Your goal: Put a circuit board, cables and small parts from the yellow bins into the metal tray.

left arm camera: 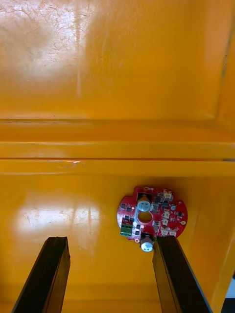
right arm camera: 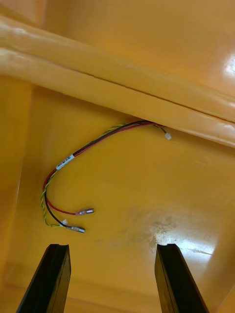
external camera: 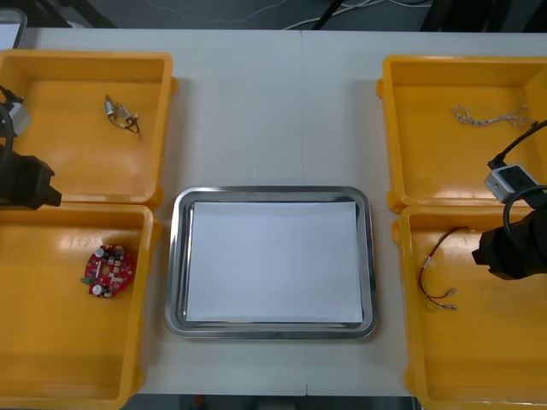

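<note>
You have four yellow bins flanking the metal tray (external camera: 175, 256), which sits white inside at the middle of the table (external camera: 273, 102). The far left bin (external camera: 68, 145) holds small metal parts (external camera: 122, 115), and the near left bin (external camera: 51, 342) holds the round red circuit board (external camera: 108, 270). The far right bin (external camera: 444, 171) holds a twisted cable (external camera: 489, 115), and the near right bin (external camera: 479, 359) holds the red and yellow cable (external camera: 440, 269). On each side the two bins meet rim to rim. A strip of bare table runs between them and the tray, and it widens beyond the tray's far edge. Your left gripper (left arm camera: 110, 239) hangs over the near left bin with its fingers apart. The board lies just at one fingertip (left arm camera: 161, 242), off to that side rather than centred in the gap. Your right gripper (right arm camera: 112, 246) hangs over the near right bin, fingers likewise spread. The cable curves across the floor beyond the tips, apart from them, with its two metal ends nearest one finger and its other end at the bin's wall.
</note>
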Robot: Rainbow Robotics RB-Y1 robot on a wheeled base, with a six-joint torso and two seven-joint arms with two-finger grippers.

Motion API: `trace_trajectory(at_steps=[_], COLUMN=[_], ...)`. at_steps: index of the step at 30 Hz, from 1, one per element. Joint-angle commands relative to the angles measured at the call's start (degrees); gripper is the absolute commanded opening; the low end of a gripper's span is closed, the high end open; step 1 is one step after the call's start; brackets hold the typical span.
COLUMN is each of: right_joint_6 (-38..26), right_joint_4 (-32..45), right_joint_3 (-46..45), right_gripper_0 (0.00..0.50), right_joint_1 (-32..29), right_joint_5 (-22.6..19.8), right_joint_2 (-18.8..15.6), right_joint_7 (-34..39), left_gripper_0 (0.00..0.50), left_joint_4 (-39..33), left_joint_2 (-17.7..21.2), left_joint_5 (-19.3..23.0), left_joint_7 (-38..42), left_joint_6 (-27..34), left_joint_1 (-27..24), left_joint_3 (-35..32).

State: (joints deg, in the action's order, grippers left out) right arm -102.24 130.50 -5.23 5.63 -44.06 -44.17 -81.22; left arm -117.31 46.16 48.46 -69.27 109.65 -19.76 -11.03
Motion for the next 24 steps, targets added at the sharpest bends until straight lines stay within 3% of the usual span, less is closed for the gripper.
trace_trajectory(at_steps=[1,7,15,24], right_joint_6=[2.6,6.4,6.2,5.8], right_joint_4=[1.8,1.6,1.6,1.6], right_joint_3=[0.5,0.5,0.6,0.9], right_gripper_0=[0.5,0.5,0.5,0.5], right_joint_1=[-3.3,-6.9,-9.1,-11.1], right_joint_5=[0.6,1.5,7.2,9.2], right_joint_2=[0.8,1.8,6.9,10.4], right_joint_7=[-3.5,-3.3,-3.2,-3.7], left_gripper_0=[0.5,0.5,0.5,0.5], left_joint_4=[-0.8,-4.8,-8.8,-9.8], left_joint_2=[3.0,4.5,6.6,6.6], left_joint_5=[4.1,4.4,4.5,4.5], left_joint_7=[-4.8,-5.6,-6.8,-7.6], left_joint_6=[-1.5,-6.1,-13.1,-21.1], left_joint_1=[3.2,8.5,16.1,23.0], left_joint_3=[-5.5,-6.5,-8.0,-8.0])
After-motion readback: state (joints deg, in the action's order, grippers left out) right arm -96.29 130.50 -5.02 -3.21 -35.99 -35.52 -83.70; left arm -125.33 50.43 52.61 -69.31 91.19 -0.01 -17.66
